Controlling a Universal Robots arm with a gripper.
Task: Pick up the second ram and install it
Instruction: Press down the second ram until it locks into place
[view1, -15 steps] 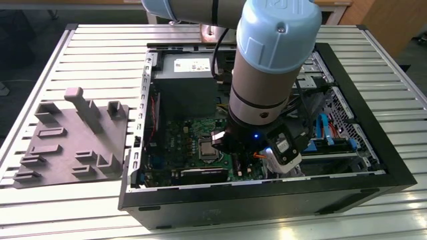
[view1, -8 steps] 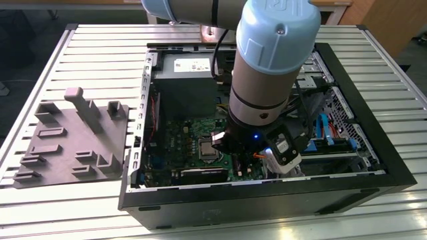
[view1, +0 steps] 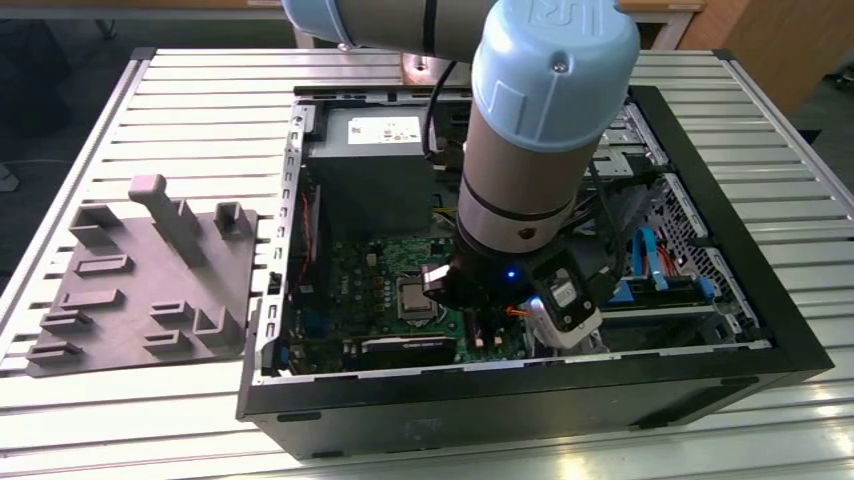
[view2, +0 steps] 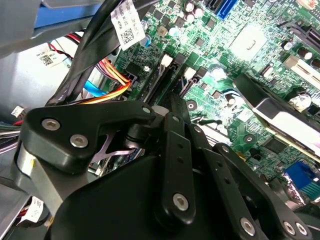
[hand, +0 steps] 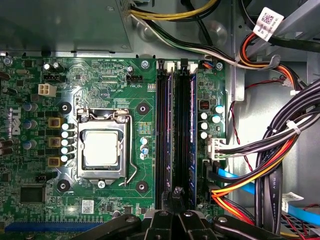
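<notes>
First wrist view puts the gripper (hand: 177, 192) low over the near end of the memory slots (hand: 176, 125), beside the processor socket (hand: 102, 150). Its fingers are drawn narrow, almost together; you cannot tell from here whether they pinch anything or only press down.

Two thin sticks appear to stand in the slots side by side. The second memory stick (hand: 170, 125), judging by which one is closer to the fingertips, looks to be the one on the socket side. Whether it is fully seated, or its end latches have closed, cannot be made out.

Your main risk is a push that lands off the stick's edge. The tip sits close to the gap between the rails, so force could go into the black plastic or tilt the stick, leaving one end up. Pressing at the near end alone could do the same. Watch also the bundled cables (hand: 280, 165), which crowd the slots on the side away from the socket and could snag the wrist.
</notes>
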